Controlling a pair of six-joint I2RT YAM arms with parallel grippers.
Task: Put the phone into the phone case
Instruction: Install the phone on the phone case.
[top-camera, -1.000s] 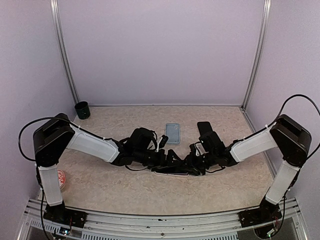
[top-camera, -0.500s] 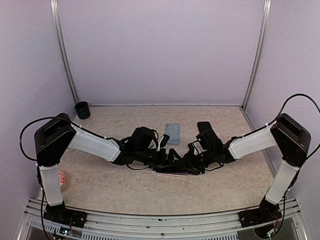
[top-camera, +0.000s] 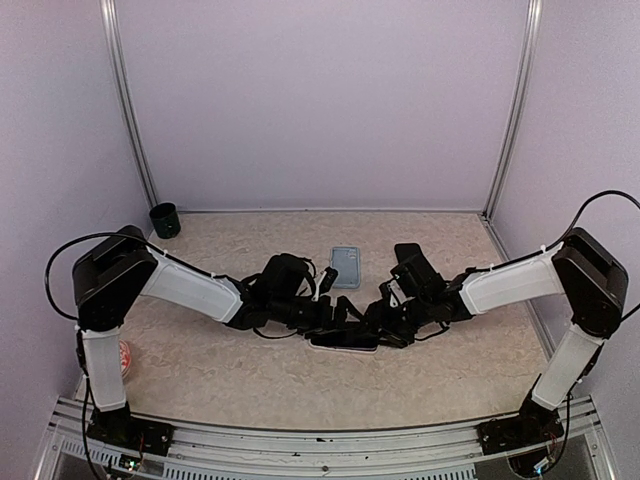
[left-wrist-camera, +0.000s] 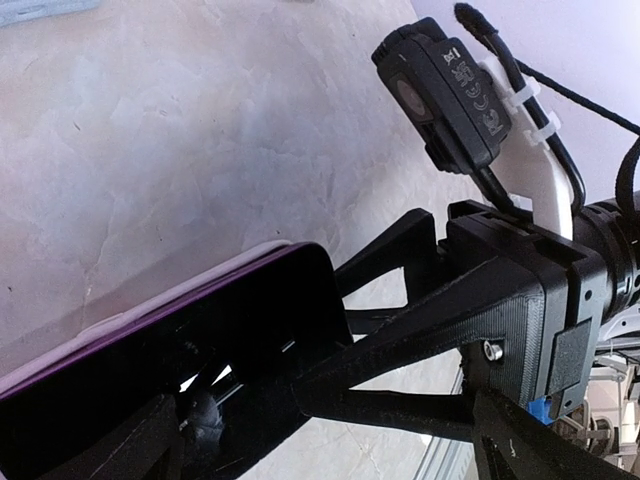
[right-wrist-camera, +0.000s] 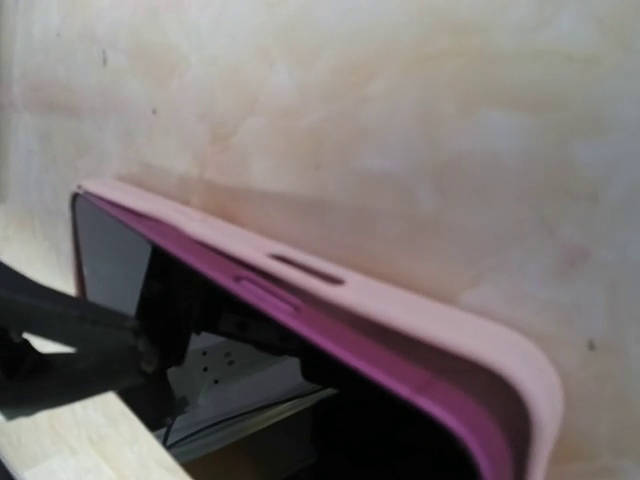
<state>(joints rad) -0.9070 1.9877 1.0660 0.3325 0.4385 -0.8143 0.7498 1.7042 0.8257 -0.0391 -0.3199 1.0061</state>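
As the phone (right-wrist-camera: 110, 260) is seen only partly seated in the pink case (right-wrist-camera: 400, 300) on the table (top-camera: 200, 370), final pressing is judged in hand. The left gripper (top-camera: 335, 313) is spread wide, the right gripper's state cannot be told, and firm pressure along any raised edge is called for next.

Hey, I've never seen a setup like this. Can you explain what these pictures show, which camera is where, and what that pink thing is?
These are two robot arms bolted to the near edge of a table. The wide picture looks down from above and behind them. The other two come from a small camera on each wrist. Between the arms lies a phone in a pink case; it is not pressed fully in. The left claw is wide open at one end of it. The right claw is at the other end, and its grip is unclear. Farther back are a pale blue flat thing and a dark cup.
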